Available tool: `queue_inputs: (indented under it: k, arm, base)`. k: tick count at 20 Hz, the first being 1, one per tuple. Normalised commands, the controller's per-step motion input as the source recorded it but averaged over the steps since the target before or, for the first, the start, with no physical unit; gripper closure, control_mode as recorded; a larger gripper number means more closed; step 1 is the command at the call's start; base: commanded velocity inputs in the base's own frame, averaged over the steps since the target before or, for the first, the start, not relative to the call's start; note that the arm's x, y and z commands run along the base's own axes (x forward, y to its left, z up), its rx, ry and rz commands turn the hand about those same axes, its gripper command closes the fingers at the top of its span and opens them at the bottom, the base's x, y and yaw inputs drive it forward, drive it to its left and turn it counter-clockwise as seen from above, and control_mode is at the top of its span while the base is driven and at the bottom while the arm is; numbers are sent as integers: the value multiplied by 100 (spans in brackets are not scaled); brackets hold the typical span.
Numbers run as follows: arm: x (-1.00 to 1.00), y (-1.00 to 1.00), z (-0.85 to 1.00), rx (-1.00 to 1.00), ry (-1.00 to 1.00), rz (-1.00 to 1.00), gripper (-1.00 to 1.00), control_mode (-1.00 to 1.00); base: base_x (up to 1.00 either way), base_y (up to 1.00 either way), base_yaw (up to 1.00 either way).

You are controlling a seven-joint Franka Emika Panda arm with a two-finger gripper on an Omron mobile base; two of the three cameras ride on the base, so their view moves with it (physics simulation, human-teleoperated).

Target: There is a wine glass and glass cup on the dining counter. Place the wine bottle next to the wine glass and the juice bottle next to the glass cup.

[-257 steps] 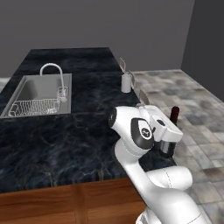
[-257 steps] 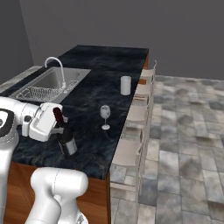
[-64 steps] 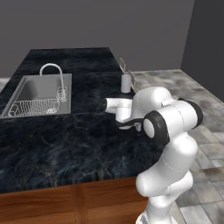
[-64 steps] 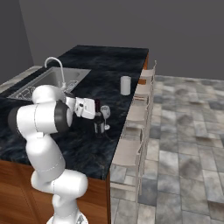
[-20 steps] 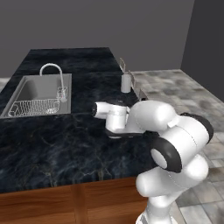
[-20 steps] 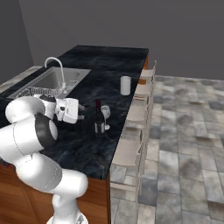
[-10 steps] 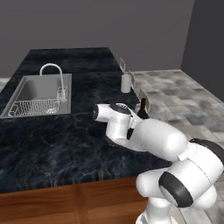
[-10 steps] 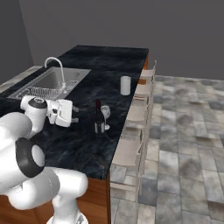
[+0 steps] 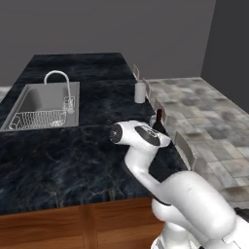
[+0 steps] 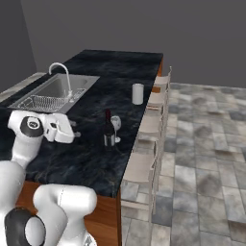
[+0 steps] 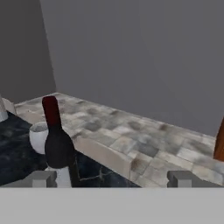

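Dark wine bottle (image 10: 109, 129) stood upright on the dining counter (image 10: 91, 86), wine glass (image 10: 116, 124) touching at its 2 o'clock. Gripper (image 10: 74, 129) sat at the bottle's 9 o'clock, fingers spread wide, holding nothing.

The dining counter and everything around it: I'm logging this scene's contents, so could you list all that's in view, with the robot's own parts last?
dining counter: one, dark blue-black marbled top on a wooden base, running away from the robot.
sink: one, steel, set in the counter's left side, with a wire rack inside.
tap: one, tall curved steel, at the sink's right edge.
wine bottle: one, near-black with a dark red neck, upright near the counter's right edge.
wine glass: one, clear and stemmed, right beside the wine bottle.
glass cup: one, whitish tumbler, farther along the same edge.
chairs: a row, pale, along the counter's right side.
floor: grey stone tiles.
gripper: one, dark-tipped, open, empty, left of the wine bottle.
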Motion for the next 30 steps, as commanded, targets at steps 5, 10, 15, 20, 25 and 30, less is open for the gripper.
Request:
queue_inputs:
  k: [5,10,15,20,25,30]
  arm:
    - [-62,0,19,5,8,32,-100,-100]
    - [-52,0,26,6,25,26,-100,-100]
    - [-55,0,19,5,24,19,-100,-100]
    - [-55,1,16,4,19,14,-100,-100]
    - [-62,9,3,0,2,11,-100,-100]
    - [-58,16,-3,0,-5,13,-100,-100]
  base:
    - [0,0,0]
    - [0,0,0]
    - [0,0,0]
    - [0,0,0]
    - [0,0,0]
    - [0,0,0]
